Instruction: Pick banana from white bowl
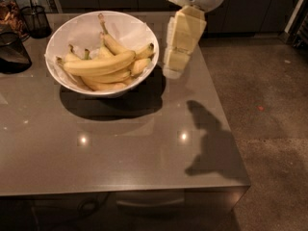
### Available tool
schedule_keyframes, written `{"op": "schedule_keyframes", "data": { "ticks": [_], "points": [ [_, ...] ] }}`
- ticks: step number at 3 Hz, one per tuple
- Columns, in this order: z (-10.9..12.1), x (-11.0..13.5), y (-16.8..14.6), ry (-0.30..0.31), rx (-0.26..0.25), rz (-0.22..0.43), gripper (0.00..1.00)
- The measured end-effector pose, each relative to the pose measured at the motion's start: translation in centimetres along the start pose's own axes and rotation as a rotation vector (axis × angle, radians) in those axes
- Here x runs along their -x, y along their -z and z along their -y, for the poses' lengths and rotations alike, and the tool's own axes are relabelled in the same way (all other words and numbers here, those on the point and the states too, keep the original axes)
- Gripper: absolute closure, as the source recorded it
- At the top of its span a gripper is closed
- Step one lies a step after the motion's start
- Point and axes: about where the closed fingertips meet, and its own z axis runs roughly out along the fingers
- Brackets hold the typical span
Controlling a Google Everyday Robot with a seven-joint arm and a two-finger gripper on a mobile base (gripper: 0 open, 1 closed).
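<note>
The white bowl (84, 31) stands on the far left part of the grey table and holds several bananas. The banana (98, 64), long, pale yellow and gently curved, lies across the top of the pile with its dark stem tip at the left. My gripper (173, 70) hangs down from the white arm at the top of the view. It sits just right of the bowl's rim, above the table, apart from the bananas and holding nothing.
A dark wire-mesh cup (34, 18) stands at the far left corner, with a dark object (12, 52) in front of it. The table's right edge (226, 129) drops to a speckled floor. The arm's shadow lies on the table's right side.
</note>
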Motion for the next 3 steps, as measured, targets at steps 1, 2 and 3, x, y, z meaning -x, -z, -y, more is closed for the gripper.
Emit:
{"op": "schedule_keyframes", "data": {
  "ticks": [1,2,3],
  "points": [
    [0.7,4.8,-2.0,0.029,0.043,0.042,0.00],
    [1.3,8.7,-3.3,0.036,0.079,0.086,0.00],
    [1.5,9.1,-3.3,0.035,0.068,0.097,0.00]
  ]
}}
